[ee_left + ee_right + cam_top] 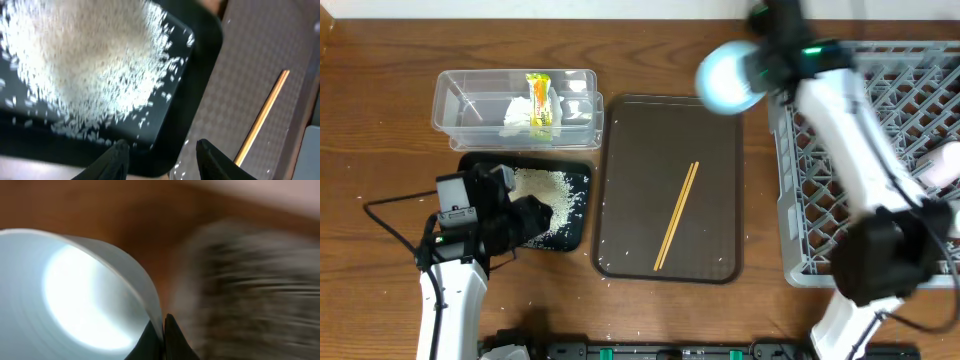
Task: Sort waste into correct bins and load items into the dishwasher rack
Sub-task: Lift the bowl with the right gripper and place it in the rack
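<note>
My right gripper (760, 60) is shut on the rim of the pale white-green cup (728, 76) and holds it in the air by the far left corner of the dishwasher rack (840, 170). In the right wrist view the fingers (163, 336) pinch the cup's wall (75, 295). My left gripper (528, 216) is open and empty over the near right part of the black tray (575, 175), which holds rice grains (548, 190). Its fingers (162, 152) hover above the rice (85, 60). The chopsticks (677, 215) lie on the brown serving tray (620, 180). The clear tub (455, 100) holds the tissue (516, 117) and the wrapper (540, 100). A pink cup (945, 165) sits in the rack.
A few rice grains lie loose on the brown tray and on the table by the black tray. Two chopsticks show in the left wrist view. A black cable (390, 215) runs left of my left arm. The blue plate and white bowl are not in view.
</note>
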